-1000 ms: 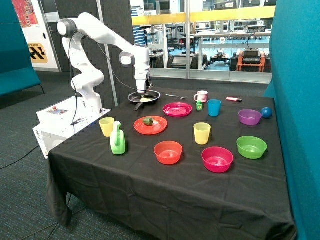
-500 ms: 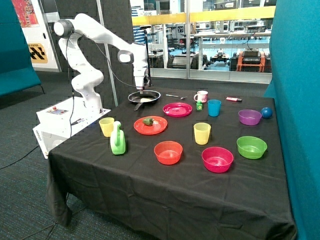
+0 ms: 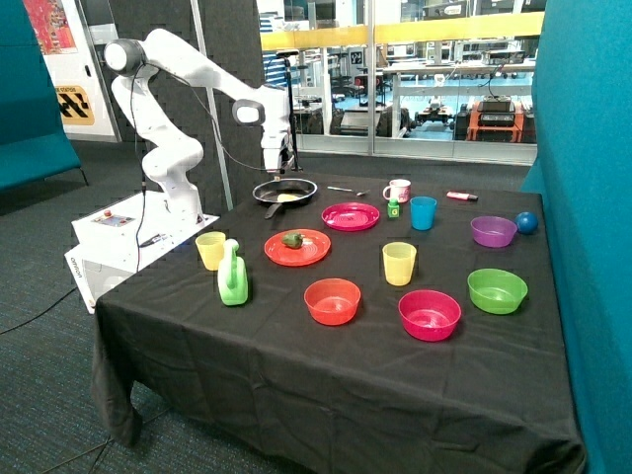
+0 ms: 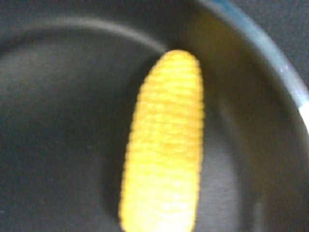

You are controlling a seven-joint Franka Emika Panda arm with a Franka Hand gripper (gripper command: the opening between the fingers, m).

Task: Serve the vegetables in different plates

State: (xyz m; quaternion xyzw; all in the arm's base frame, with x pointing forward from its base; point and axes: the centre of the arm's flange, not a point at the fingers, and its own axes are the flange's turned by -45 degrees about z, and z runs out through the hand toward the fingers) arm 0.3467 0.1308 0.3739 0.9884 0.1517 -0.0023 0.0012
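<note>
1. The dark green, lumpy toy vegetable (image 3: 292,239) lies on the flat red-orange round plastic plate with a ridged rim (image 3: 314,254), near the middle of the black-clothed table (image 3: 326,365). By the look of it, that half of the serving is done.

2. The yellow toy corn cob, oblong and ribbed with kernels (image 4: 164,145), lies flat on the floor of the black round frying pan (image 3: 300,186) at the far side of the table. In the wrist view it fills only part of the frame, with the pan's dark curved wall (image 4: 270,72) running past one side of it.

3. The flat magenta-pink round plastic plate with a ridged rim (image 3: 351,215) sits just beside the pan, between it and the small green bottle (image 3: 393,207), and nothing rests on it. I judge that this plate is meant for the corn, so what is left is to lift the cob out of the pan and set it there.

4. The white arm's two-finger gripper (image 3: 277,174) hangs right over the pan, above the corn.

5. I cannot tell how far apart the jaws stand. Neither view shows them clearly, and the corn appears to lie free in the pan, held by nothing.
</note>
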